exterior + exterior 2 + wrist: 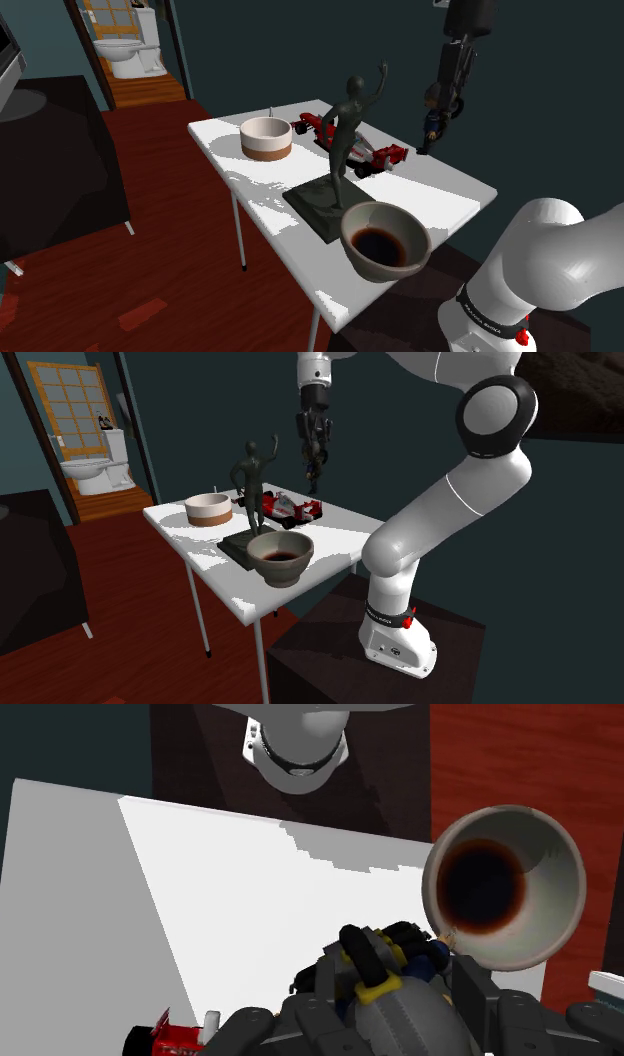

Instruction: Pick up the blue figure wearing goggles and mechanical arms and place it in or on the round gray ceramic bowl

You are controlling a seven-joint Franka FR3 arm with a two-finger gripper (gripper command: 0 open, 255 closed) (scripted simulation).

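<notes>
Shoulder view: tool (438,106) pinches the figure (432,128) above the counter (440,190); wrist view shows the bowl (562,844) beyond, at the counter's edge.

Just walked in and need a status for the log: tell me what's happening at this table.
The black end effector is shut on the small blue figure, holding it in the air above the table near the red racing car. The gray bowl stands at the table's other end beside a dark statue; the figure is not yet in it.

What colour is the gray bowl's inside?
Dark reddish-brown deep in the bowl; best in the wrist view.
</notes>
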